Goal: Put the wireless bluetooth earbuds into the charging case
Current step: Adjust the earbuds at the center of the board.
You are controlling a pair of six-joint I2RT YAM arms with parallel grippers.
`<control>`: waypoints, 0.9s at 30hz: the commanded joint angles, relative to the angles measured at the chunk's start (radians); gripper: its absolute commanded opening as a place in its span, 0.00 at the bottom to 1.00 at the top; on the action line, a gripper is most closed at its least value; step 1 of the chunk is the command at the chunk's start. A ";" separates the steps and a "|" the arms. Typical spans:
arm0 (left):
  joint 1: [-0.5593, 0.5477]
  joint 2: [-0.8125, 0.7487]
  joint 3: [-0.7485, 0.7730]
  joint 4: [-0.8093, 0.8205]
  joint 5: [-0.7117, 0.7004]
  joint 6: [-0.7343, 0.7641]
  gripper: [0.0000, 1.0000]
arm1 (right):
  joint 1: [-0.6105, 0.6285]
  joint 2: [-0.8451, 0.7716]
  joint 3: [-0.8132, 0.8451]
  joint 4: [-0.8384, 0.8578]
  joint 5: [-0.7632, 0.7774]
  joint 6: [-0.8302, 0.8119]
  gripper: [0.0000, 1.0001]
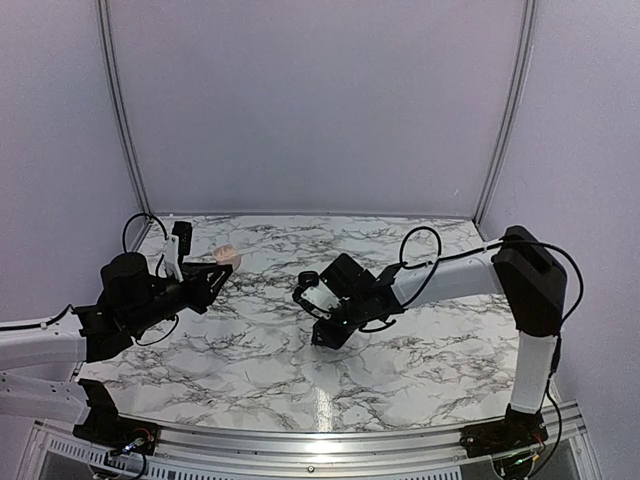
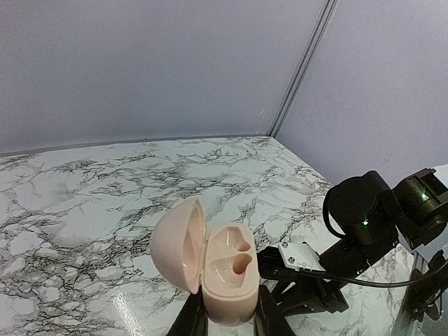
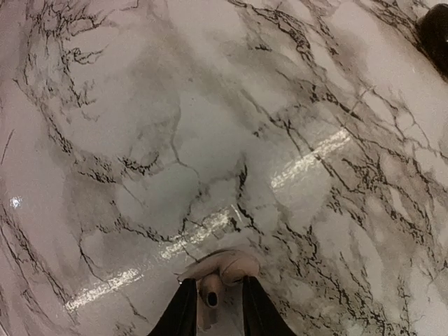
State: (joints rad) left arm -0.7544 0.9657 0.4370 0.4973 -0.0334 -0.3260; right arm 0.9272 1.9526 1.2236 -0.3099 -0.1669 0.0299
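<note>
The charging case (image 2: 227,269) is pale pink, open, with its lid (image 2: 178,245) swung to the left and both wells empty. My left gripper (image 2: 227,316) is shut on its base and holds it above the table; it also shows in the top view (image 1: 227,257). My right gripper (image 3: 213,308) is part open around a wireless earbud (image 3: 222,268), which looks pale pink with a dark opening, just above the marble. In the top view the right gripper (image 1: 326,334) is at mid-table, well right of the case. No second earbud shows.
The marble table (image 1: 250,350) is bounded by pale walls with metal posts (image 1: 120,110). The right arm (image 2: 364,224) with its cable fills the lower right of the left wrist view. A dark shape (image 3: 437,28) sits at the top right corner of the right wrist view.
</note>
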 commanded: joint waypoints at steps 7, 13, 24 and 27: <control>0.004 -0.002 0.026 0.048 0.006 0.013 0.00 | 0.008 0.048 0.050 -0.021 0.046 -0.009 0.19; 0.005 0.000 0.026 0.048 0.005 0.017 0.00 | 0.018 0.038 0.038 -0.069 0.105 -0.027 0.15; 0.004 0.002 0.029 0.047 0.010 0.017 0.00 | 0.006 -0.072 -0.069 -0.119 0.106 -0.026 0.09; 0.004 0.001 0.032 0.047 0.011 0.018 0.00 | 0.005 -0.083 -0.088 -0.143 0.118 -0.027 0.09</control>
State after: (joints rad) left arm -0.7544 0.9665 0.4370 0.4973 -0.0338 -0.3248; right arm 0.9375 1.8980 1.1625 -0.3763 -0.0765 0.0071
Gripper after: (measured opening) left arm 0.214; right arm 0.140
